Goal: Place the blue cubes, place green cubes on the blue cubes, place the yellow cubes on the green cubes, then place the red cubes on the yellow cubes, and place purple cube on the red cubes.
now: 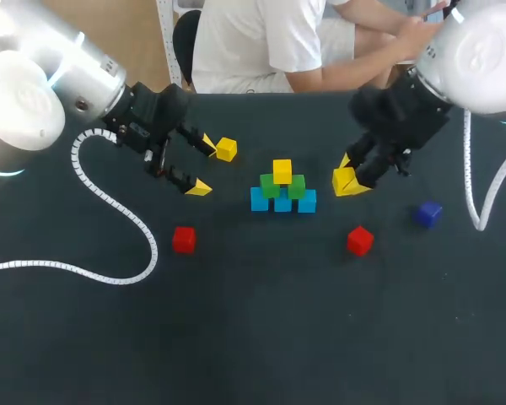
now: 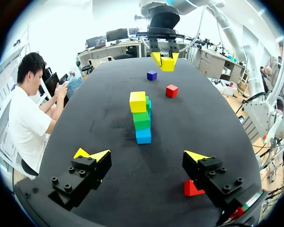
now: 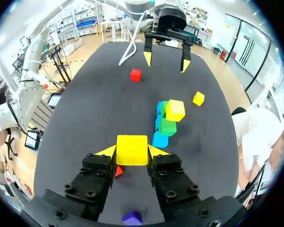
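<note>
Mid-table stands a pyramid: a row of blue cubes (image 1: 282,202), two green cubes (image 1: 296,187) on them, and a yellow cube (image 1: 282,170) on top. Just right of the pyramid, my right gripper (image 1: 347,180) is shut on a second yellow cube (image 3: 132,149), held a little above the table. To the pyramid's left my left gripper (image 1: 204,165) is open and empty, and a loose yellow cube (image 1: 226,149) lies by its far fingertip. Two red cubes (image 1: 184,239) (image 1: 360,240) lie nearer the front. The purple cube (image 1: 428,213) sits at the right.
My left arm's white coiled cable (image 1: 110,202) snakes over the table's left part. Another cable (image 1: 481,202) hangs at the right edge. In the left wrist view, a red cube (image 2: 191,188) lies partly hidden under one finger.
</note>
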`<action>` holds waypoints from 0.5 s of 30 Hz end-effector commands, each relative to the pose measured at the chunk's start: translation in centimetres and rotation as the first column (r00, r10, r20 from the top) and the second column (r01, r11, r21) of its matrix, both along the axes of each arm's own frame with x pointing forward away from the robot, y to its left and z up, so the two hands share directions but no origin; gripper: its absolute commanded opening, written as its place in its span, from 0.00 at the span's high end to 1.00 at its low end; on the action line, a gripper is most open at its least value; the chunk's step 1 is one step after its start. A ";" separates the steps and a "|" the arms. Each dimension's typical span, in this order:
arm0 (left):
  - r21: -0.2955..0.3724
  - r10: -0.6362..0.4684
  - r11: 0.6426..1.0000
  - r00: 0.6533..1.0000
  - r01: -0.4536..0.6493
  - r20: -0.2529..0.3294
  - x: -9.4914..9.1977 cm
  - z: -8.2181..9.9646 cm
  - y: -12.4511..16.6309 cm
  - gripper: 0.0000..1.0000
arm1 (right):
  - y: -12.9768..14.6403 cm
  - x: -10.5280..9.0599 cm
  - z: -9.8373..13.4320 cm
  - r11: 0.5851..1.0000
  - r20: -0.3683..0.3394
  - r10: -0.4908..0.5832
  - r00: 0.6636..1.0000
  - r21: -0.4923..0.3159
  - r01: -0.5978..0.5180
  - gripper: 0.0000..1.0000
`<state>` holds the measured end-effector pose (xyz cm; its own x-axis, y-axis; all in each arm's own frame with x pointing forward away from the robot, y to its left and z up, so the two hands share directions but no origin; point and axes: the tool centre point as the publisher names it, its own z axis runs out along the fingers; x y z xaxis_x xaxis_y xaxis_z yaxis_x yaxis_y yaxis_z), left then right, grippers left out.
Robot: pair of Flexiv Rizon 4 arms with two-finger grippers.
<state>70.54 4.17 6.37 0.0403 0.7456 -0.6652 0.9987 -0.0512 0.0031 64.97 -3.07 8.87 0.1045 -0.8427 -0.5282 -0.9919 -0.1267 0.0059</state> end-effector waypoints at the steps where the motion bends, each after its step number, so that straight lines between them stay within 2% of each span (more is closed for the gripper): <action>1: 0.003 -0.002 1.000 1.000 0.002 -0.003 0.1 0.0 0.0 0.00 | 0.5 1.1 -0.5 1.000 -0.003 -0.003 1.000 -0.012 0.003 1.00; 6: 0.003 -0.002 1.000 1.000 0.002 -0.003 0.1 0.0 0.0 0.00 | 0.6 1.8 -0.5 1.000 -0.013 0.002 1.000 0.008 -0.002 1.00; 15: 0.003 -0.002 1.000 1.000 0.002 -0.003 0.1 0.0 0.0 0.00 | 0.6 1.8 -0.5 1.000 -0.013 0.002 1.000 0.008 -0.002 1.00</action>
<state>70.54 4.17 6.37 0.0403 0.7456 -0.6652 0.9987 -0.0512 0.0031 66.66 -2.53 8.35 0.0985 -0.8391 -0.5350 -0.9917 -0.1274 0.0173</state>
